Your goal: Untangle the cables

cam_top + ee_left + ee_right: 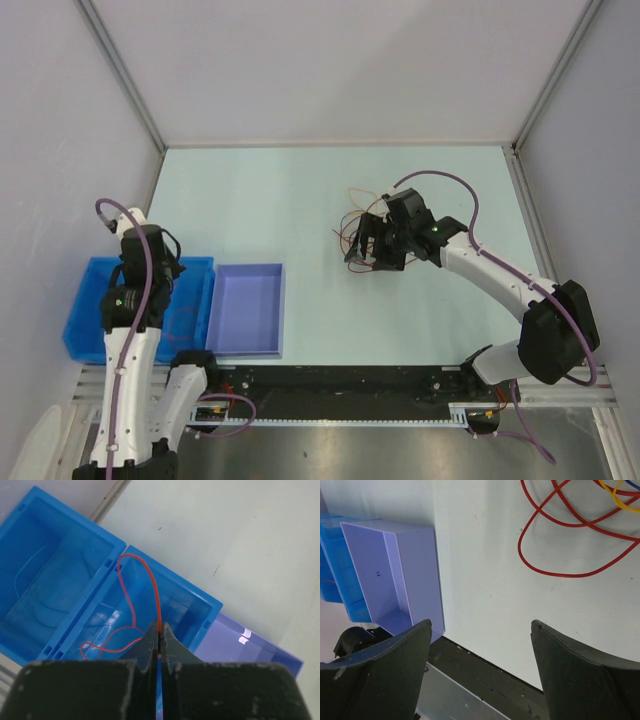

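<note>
An orange cable [151,582] is pinched at the tips of my left gripper [160,628], which is shut on it. The cable arcs up and curls down into the right compartment of the blue bin [205,611]. The other cables [352,214] lie tangled on the table at centre right. My right gripper [368,250] hovers over that tangle, open, with nothing between its fingers. In the right wrist view, a red cable loop [555,572] and a yellow one [621,502] lie beyond the right gripper [481,623].
The blue two-compartment bin [82,300] stands at the table's near left, with a lilac bin [247,310] right beside it. A faint thin blue loop [22,587] lies in the blue bin's left compartment. White walls enclose the table on three sides.
</note>
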You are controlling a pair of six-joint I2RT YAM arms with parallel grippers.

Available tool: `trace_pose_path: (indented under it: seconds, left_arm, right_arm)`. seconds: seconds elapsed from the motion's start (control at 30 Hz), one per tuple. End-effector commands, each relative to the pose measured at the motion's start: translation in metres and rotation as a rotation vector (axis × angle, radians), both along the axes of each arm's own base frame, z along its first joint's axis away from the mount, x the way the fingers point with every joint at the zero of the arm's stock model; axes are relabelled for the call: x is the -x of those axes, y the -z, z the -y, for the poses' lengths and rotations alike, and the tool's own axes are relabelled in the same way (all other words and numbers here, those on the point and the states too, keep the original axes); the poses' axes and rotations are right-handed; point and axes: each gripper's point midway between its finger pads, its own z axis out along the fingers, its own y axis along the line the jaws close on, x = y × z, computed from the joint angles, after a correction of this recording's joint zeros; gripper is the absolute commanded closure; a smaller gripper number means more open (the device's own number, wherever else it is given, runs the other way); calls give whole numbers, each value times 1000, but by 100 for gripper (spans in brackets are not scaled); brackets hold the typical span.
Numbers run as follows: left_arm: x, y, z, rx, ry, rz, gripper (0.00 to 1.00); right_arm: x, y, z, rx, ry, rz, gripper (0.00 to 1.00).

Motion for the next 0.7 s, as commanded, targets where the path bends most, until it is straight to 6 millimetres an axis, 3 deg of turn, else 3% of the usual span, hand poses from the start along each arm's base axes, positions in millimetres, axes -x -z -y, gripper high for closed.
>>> trace_pose_path:
  seconds: [0.0, 0.17, 0.3, 0.47, 0.67]
  left_arm:
    - [-11, 6, 3, 85, 21, -2, 98]
    - [-27, 30, 25, 309, 81, -38, 100]
    - [-27, 59, 18, 437, -6, -12, 100]
    - [-14, 95, 2, 596, -208, 41, 100]
    - [-1, 107, -16, 611, -400, 77, 98]
  right_arm:
    - [3, -6, 2, 18, -11, 34, 15]
    - [5, -4, -2, 5, -24, 25, 15]
    - [8, -4, 1, 15, -32, 29, 15]
    - [9, 0, 2, 19, -39, 15, 15]
    - [11, -2, -3, -13, -44, -5, 15]
